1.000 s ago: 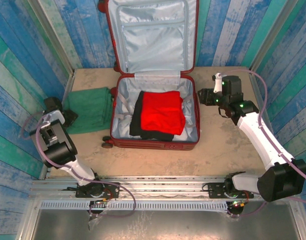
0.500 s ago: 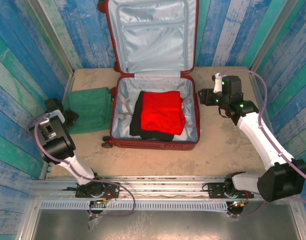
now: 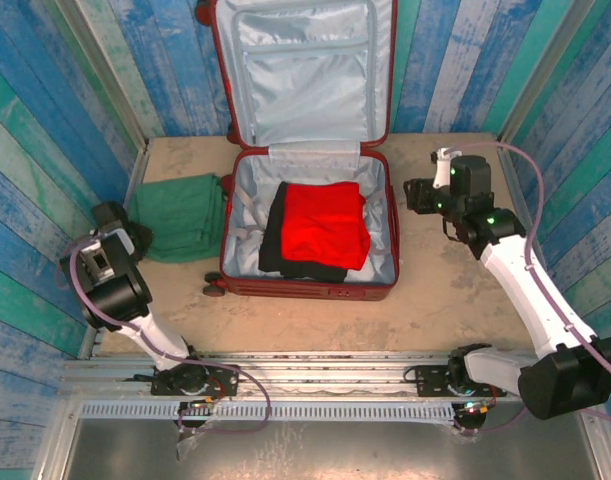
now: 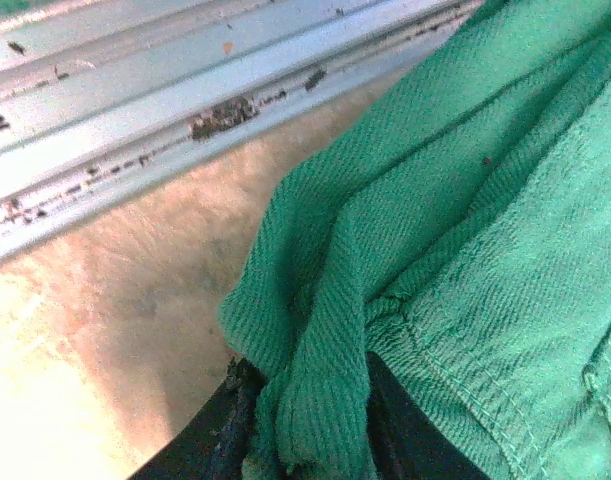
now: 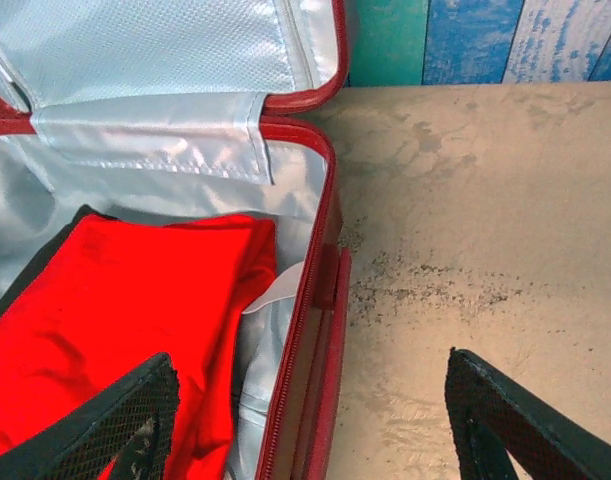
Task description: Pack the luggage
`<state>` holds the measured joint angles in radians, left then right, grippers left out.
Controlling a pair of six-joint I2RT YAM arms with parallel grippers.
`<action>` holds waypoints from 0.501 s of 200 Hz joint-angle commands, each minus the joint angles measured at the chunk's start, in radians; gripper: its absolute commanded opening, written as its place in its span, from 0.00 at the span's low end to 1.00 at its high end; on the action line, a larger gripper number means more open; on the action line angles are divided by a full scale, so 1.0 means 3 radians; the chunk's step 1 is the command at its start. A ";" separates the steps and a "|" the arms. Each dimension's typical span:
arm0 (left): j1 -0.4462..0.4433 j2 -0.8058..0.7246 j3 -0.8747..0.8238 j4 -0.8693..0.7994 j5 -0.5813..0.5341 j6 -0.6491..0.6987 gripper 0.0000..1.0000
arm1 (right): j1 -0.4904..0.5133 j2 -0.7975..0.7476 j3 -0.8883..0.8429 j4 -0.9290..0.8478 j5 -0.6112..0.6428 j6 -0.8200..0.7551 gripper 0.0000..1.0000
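Slippage threatens the left gripper (image 4: 315,430), which pinches only a bunched corner of the green cloth (image 4: 455,230) lying left of the open luggage (image 3: 305,289), so the fabric may slide free or unfold on the way in, while the right gripper (image 5: 310,358) hangs spread by the luggage's right rim.

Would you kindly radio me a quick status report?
Left claw shut on green cloth. Right claw open beside luggage. Lid up, red cloth inside.
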<state>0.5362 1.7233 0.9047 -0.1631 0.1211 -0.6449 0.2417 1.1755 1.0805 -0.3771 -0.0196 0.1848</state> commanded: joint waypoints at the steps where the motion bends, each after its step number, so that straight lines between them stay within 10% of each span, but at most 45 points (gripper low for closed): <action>1: -0.0077 -0.0335 -0.0056 -0.0175 0.0251 0.0033 0.13 | -0.0003 -0.0055 -0.0062 -0.0026 0.0106 -0.0025 0.70; 20: -0.0106 -0.0531 -0.0022 -0.0182 0.0330 0.0033 0.00 | -0.0003 -0.0073 -0.0063 -0.0026 0.0121 -0.0004 0.69; 100: -0.0208 -0.0985 0.0590 -0.0688 0.0392 0.0187 0.00 | -0.0003 -0.0197 -0.0017 -0.0032 0.0128 0.0091 0.65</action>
<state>0.4717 1.5116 0.9932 -0.3088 0.2161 -0.6224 0.2417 1.1419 1.0782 -0.3779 0.0082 0.1921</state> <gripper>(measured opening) 0.236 0.650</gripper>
